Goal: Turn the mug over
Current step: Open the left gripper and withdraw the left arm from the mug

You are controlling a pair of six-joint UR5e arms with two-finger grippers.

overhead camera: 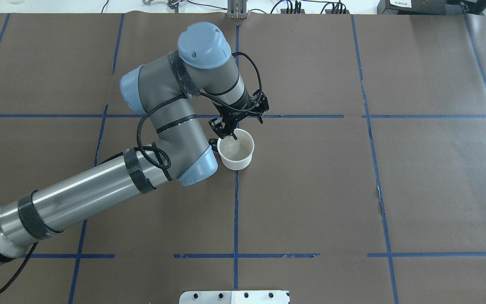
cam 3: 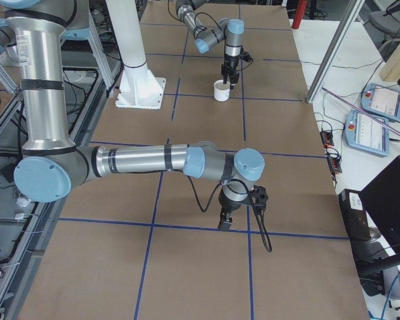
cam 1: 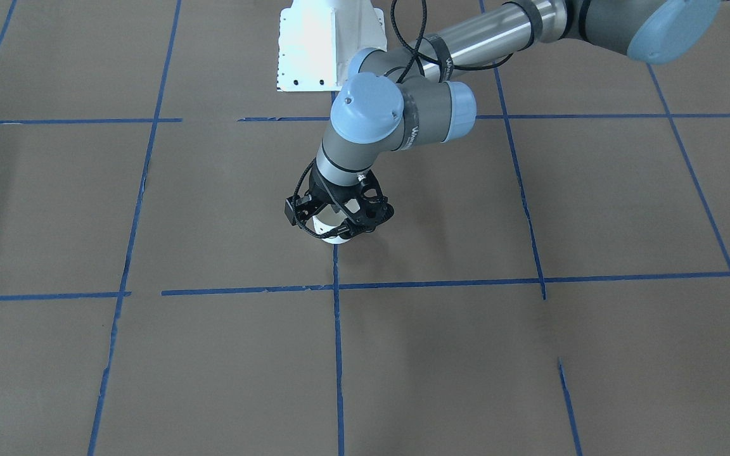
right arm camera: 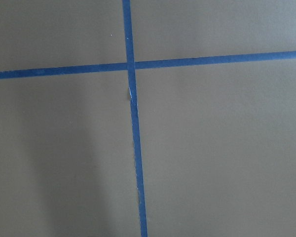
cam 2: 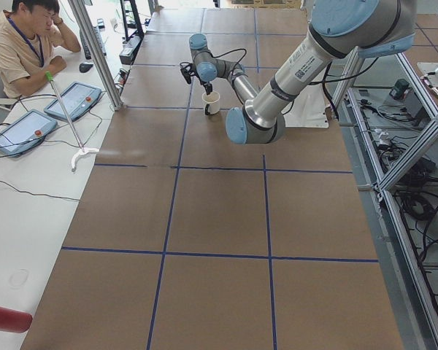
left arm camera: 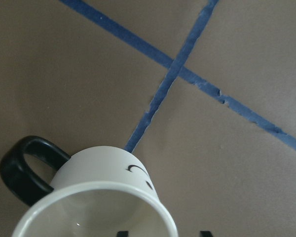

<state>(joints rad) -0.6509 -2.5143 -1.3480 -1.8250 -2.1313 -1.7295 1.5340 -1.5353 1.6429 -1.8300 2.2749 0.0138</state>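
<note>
The white mug (overhead camera: pixel 236 154) stands upright on the brown table, mouth up, on a blue tape line. It also shows in the front view (cam 1: pixel 330 234) and in the left wrist view (left arm camera: pixel 103 168), where its black handle (left arm camera: pixel 24 168) and part of the drawn face are visible. My left gripper (overhead camera: pixel 231 136) hangs over the mug's far rim. In the left wrist view the gripper (left arm camera: pixel 163 233) is open, with one fingertip inside the rim and one outside. My right gripper (cam 3: pixel 225 220) hovers low over the table far from the mug. It is open.
Blue tape lines (overhead camera: pixel 235 211) cross the brown table. The white arm mount plate (overhead camera: pixel 234 297) sits at the near edge. An operator (cam 2: pixel 22 44) sits at a side desk with tablets (cam 2: pixel 73 102). A red object (cam 2: pixel 4 319) lies at that desk's near end.
</note>
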